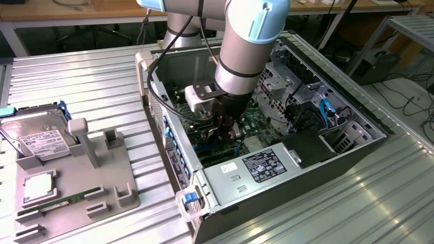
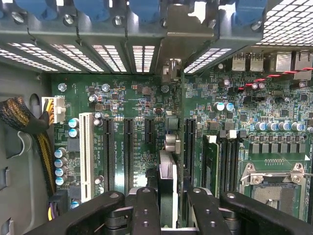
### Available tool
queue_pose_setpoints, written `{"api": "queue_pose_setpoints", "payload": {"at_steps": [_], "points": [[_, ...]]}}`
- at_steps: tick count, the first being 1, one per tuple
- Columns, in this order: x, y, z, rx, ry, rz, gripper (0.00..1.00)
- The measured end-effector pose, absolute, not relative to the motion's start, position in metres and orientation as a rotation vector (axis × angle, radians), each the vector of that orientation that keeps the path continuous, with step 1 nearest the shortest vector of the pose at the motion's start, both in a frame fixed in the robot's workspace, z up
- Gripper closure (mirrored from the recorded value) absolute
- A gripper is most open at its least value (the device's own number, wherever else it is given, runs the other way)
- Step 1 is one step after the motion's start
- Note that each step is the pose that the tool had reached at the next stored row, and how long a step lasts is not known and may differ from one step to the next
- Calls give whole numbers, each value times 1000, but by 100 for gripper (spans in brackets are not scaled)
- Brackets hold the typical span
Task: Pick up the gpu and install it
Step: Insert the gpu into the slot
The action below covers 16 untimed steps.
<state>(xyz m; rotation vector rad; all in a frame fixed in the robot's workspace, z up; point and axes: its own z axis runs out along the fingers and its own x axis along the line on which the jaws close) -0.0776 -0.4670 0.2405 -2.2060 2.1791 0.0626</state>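
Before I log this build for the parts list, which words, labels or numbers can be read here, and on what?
No text reads clearly enough to quote.
White label on the silver hard drive: printed lines, too small.
Dark sticker on the grey metal power supply box: print and marks, blurred.
White lettering between the slots on the green motherboard: too small.
The upright graphics card between the fingers of the tool: no lettering visible.

Exterior view: high, set back, angled down over the ribbed metal table (image 1: 81, 76) onto the open computer case (image 1: 352, 109), arm (image 1: 247, 46) reaching in at centre. Wrist view: close, rides just behind the end effector (image 2: 167, 208), facing straight onto the motherboard (image 2: 142, 105) toward the rear slot covers (image 2: 98, 51). Shared ground: the case interior with the motherboard (image 1: 261, 122).
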Motion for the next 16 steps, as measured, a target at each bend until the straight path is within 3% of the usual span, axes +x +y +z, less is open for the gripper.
{"api": "queue_pose_setpoints", "payload": {"at_steps": [16], "points": [[-78, -467, 242, -2208, 2181, 67, 73]]}}
